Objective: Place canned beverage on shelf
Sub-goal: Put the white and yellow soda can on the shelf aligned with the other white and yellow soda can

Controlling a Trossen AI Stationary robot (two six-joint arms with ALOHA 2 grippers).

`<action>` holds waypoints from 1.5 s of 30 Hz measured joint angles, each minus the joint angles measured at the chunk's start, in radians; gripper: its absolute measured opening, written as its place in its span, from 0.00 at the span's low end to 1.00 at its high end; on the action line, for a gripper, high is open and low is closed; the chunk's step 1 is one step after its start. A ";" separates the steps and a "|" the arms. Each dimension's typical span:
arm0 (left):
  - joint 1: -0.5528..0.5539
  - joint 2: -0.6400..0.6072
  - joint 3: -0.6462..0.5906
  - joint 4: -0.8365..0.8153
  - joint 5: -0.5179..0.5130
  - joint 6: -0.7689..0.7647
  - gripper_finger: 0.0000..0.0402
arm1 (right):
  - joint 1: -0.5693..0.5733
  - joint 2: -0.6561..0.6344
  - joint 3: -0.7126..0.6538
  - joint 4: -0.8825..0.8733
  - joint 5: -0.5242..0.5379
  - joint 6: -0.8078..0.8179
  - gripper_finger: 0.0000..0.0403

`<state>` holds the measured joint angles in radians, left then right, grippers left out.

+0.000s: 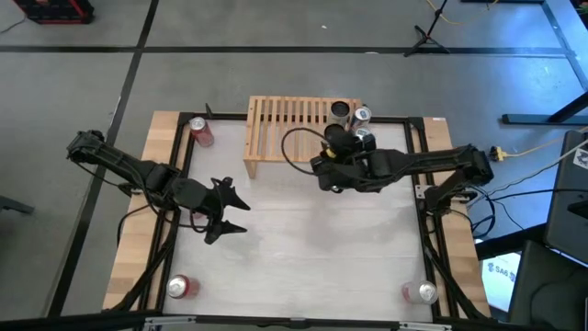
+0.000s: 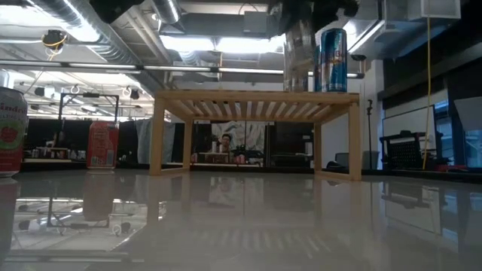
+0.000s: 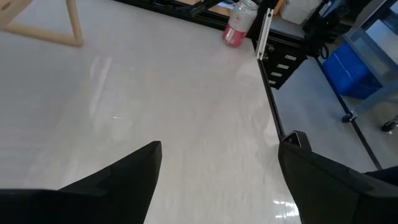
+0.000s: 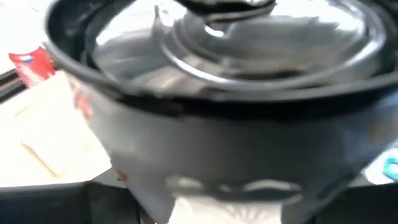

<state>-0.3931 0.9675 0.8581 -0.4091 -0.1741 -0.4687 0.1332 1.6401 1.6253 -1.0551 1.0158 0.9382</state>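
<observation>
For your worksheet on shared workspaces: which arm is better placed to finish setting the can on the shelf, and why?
The right. Its gripper is at the shelf with a dark can beside the blue can. The left gripper hangs open over mid-table.

A low light-wood slatted shelf (image 1: 280, 124) stands at the far edge, two upright cans (image 2: 334, 60) on its right end.

My tabletop (image 2: 248, 226) is smooth and glossy, mirroring the pale, unpainted slatted wood of the shelf (image 2: 256, 99). At my right pincer (image 1: 342, 138), the dark can (image 4: 236, 93) has a shiny metal lid. The blue can (image 2: 334, 60) beside it gleams. My fingers (image 3: 124, 180) look matt black.
</observation>
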 joint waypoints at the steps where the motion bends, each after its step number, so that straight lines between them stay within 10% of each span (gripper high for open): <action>1: 0.000 0.000 0.000 -0.001 0.000 0.000 0.79 | 0.008 -0.013 0.000 -0.009 -0.002 0.001 0.56; 13: 0.000 0.000 0.000 0.002 0.000 0.000 0.79 | 0.053 -0.135 -0.236 0.305 -0.095 -0.069 0.56; 45: 0.000 0.000 0.000 0.006 0.000 -0.021 0.79 | -0.082 -0.130 -0.346 0.433 -0.084 -0.161 0.56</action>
<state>-0.3927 0.9676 0.8581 -0.4026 -0.1742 -0.4900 0.0513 1.5101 1.2789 -0.6223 0.9321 0.7769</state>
